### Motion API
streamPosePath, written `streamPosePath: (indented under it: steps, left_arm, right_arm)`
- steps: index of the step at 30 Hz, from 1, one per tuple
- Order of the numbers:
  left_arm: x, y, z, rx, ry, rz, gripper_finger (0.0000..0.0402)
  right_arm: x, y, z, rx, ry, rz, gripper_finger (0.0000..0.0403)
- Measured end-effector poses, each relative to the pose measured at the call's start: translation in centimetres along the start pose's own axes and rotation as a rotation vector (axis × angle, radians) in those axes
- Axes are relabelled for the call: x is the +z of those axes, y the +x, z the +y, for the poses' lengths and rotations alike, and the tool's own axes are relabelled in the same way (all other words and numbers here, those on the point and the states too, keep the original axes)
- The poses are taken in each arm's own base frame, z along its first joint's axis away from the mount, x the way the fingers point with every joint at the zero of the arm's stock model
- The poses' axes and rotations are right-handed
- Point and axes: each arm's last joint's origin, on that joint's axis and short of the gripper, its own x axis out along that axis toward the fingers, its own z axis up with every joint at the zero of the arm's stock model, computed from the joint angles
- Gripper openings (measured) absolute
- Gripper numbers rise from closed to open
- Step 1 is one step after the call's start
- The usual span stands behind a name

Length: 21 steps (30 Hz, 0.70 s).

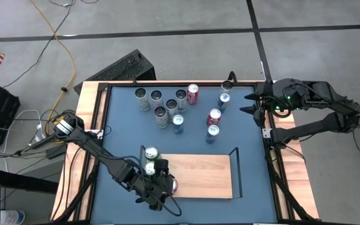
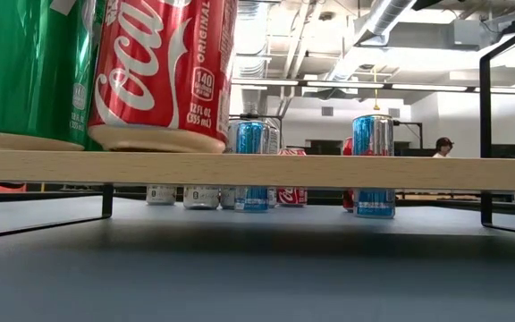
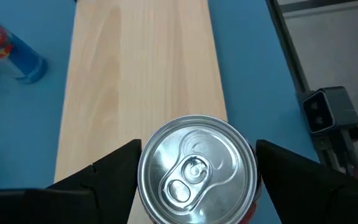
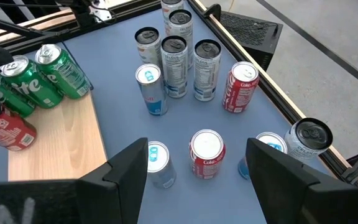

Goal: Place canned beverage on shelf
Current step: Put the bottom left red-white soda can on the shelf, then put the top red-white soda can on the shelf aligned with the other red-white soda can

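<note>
A red cola can [image 3: 197, 169] is set upright on the shelf [image 1: 202, 175], beside three green cans [image 4: 39, 81] (kept near one end, likely to leave room). The left gripper [image 3: 194, 180] jaws straddle it, slightly apart. The right gripper [image 4: 194, 186] waits open above the bench [image 1: 120, 125].

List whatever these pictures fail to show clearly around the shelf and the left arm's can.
- High view: the red can on the shelf is mostly covered by the left gripper.
- Left wrist view: only that can's top shows, so its fit against the fingers cannot be judged.
- Low view: the red can and a green can are cut off by the top edge.
- The right gripper waits open over the loose cans.
</note>
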Motion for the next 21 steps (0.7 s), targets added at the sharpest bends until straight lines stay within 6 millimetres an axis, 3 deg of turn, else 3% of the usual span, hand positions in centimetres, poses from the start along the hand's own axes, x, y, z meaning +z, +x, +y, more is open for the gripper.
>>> streamPosePath:
  steps: [21]
  left_arm:
    - [0.8, -1.2, 0.3, -0.014, -0.004, -0.033, 0.03]
  right_arm:
    - [0.0, 0.0, 0.0, 0.002, 0.0, 0.0, 0.0256]
